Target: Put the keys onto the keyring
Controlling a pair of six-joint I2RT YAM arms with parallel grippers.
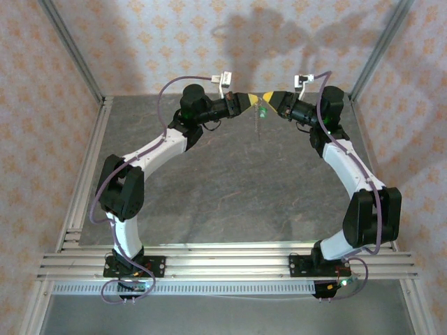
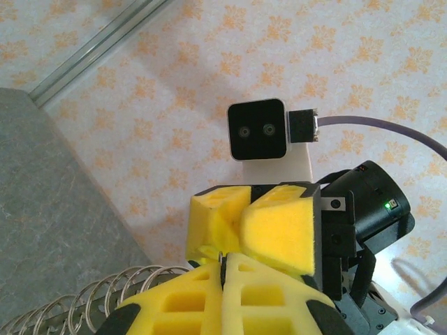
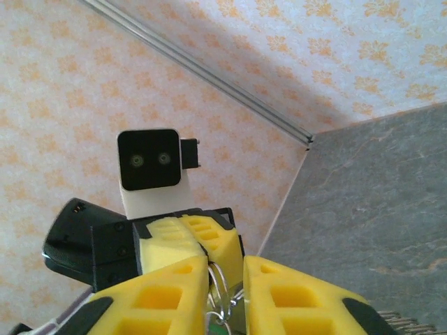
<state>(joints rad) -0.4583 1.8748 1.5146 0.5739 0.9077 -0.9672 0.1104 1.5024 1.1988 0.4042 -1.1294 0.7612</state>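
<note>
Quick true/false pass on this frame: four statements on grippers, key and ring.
1. Both grippers are raised above the table with their tips almost meeting. True.
2. The green key lies flat on the table. False: it hangs in the air just below the gripper tips.
3. The left gripper has its jaws wide open. False: its fingers are pressed together.
4. A metal ring sits in the gap between the fingers of the right gripper. True.
</note>
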